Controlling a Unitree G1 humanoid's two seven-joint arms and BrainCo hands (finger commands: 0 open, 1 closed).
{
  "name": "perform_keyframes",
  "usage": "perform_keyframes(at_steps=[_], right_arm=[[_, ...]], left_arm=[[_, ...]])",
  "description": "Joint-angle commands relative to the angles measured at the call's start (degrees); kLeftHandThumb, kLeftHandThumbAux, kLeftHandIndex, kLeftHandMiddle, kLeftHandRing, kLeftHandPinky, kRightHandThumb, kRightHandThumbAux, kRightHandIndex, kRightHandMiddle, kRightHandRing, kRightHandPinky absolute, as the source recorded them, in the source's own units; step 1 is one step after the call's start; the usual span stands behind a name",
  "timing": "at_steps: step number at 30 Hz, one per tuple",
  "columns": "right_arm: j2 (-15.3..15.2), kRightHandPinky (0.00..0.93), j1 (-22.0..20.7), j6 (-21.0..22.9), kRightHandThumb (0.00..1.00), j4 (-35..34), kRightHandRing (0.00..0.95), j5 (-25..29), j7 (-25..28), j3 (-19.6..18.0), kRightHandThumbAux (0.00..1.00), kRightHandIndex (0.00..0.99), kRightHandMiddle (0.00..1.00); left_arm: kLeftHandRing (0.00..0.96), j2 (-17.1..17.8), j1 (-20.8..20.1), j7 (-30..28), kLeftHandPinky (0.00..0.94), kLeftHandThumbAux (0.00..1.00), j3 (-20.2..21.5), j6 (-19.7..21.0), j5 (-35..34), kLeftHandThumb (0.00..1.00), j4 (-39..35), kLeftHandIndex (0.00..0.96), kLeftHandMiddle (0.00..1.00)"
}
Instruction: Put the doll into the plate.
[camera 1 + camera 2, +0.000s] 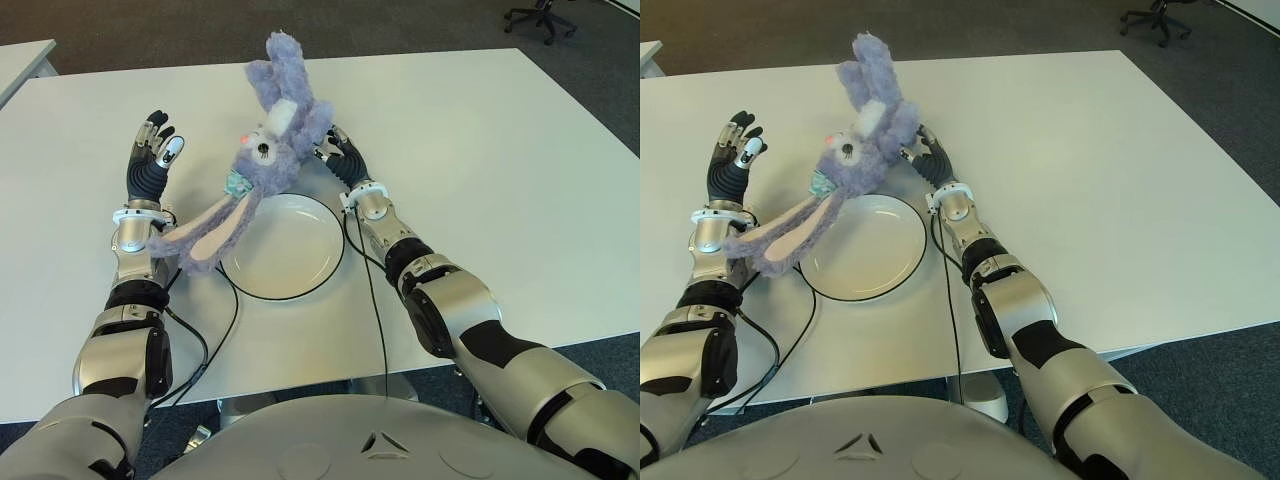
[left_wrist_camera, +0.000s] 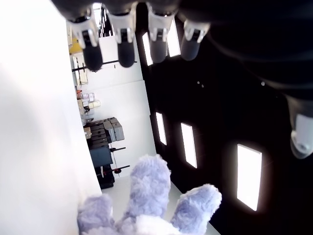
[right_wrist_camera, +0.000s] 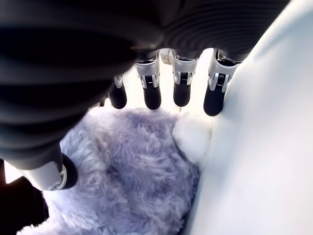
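Plush rabbit doll (image 1: 270,140) on the desk (image 1: 480,180) just behind the white plate (image 1: 285,250), one long ear draped past the plate's left rim. Right hand (image 1: 338,152) against its body, fingers extended, not clenched. Left hand (image 1: 152,158) spread, empty. Doll not yet in plate.

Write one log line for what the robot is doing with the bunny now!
right hand: against doll | left hand: open, idle | plate: empty

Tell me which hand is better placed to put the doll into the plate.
Right. The right hand is against the doll, just behind the plate. The left hand is open, apart from the doll, holding nothing.
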Motion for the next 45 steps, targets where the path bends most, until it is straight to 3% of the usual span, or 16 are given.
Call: perform_keyframes(at_steps=[1,6,9,10,21,22,24,28,34,45], right_arm=[[9.0,0.148,-5.1,2.7,0.474,1.3,0.056,-0.3,-0.6,0.0,0.504,0.059,0.025],[9.2,0.187,-5.2,3.5,0.486,1.3,0.097,0.2,-1.5,-0.5,0.512,0.097,0.071],[9.3,0.259,-5.1,3.3,0.539,1.0,0.159,0.9,-1.8,-1.1,0.536,0.151,0.138],[9.4,0.311,-5.0,3.1,0.575,1.0,0.219,1.0,-1.9,-1.2,0.544,0.182,0.200],[9.8,0.416,-4.5,1.5,0.697,0.5,0.371,2.3,-1.9,-2.7,0.549,0.282,0.344],[9.8,0.428,-4.5,1.3,0.710,0.5,0.390,2.2,-2.2,-2.6,0.667,0.381,0.363],[9.7,0.449,-4.4,0.8,0.716,0.5,0.407,1.7,-3.0,-2.2,0.701,0.411,0.378],[9.4,0.474,-4.4,0.3,0.836,0.7,0.454,0.1,-4.8,-1.0,0.679,0.409,0.474],[9.2,0.559,-4.3,0.1,0.838,0.9,0.538,-0.7,-5.7,-0.4,0.681,0.386,0.506],[9.1,0.596,-4.2,-0.2,0.837,0.9,0.604,0.1,-4.8,-0.5,0.684,0.373,0.516]], left_arm=[[0.084,-3.6,6.6,0.5,0.112,0.443,-1.4,0.7,1.6,0.000,4.0,0.000,0.068],[0.085,-3.6,6.7,0.5,0.116,0.446,-1.6,1.0,1.7,0.000,3.9,0.000,0.068],[0.085,-3.6,6.7,0.4,0.112,0.448,-1.8,1.2,1.7,0.000,4.0,0.000,0.066],[0.085,-3.7,6.7,0.4,0.116,0.448,-1.8,1.3,1.7,0.000,4.0,0.000,0.066],[0.090,-3.9,6.5,0.2,0.113,0.452,-1.7,1.9,1.4,0.000,4.2,0.000,0.074],[0.089,-4.0,6.6,0.2,0.115,0.452,-1.6,1.9,1.3,0.000,4.2,0.000,0.073],[0.088,-4.0,6.5,0.1,0.111,0.453,-1.6,1.9,1.2,0.000,4.3,0.000,0.072],[0.084,-4.1,6.5,0.0,0.109,0.451,-1.6,1.8,1.2,0.000,4.4,0.000,0.068],[0.086,-4.1,6.6,0.1,0.119,0.448,-1.5,1.8,1.1,0.000,4.5,0.000,0.070],[0.078,-4.1,6.9,-0.5,0.101,0.441,-1.5,1.5,1.0,0.000,4.3,0.000,0.063]])
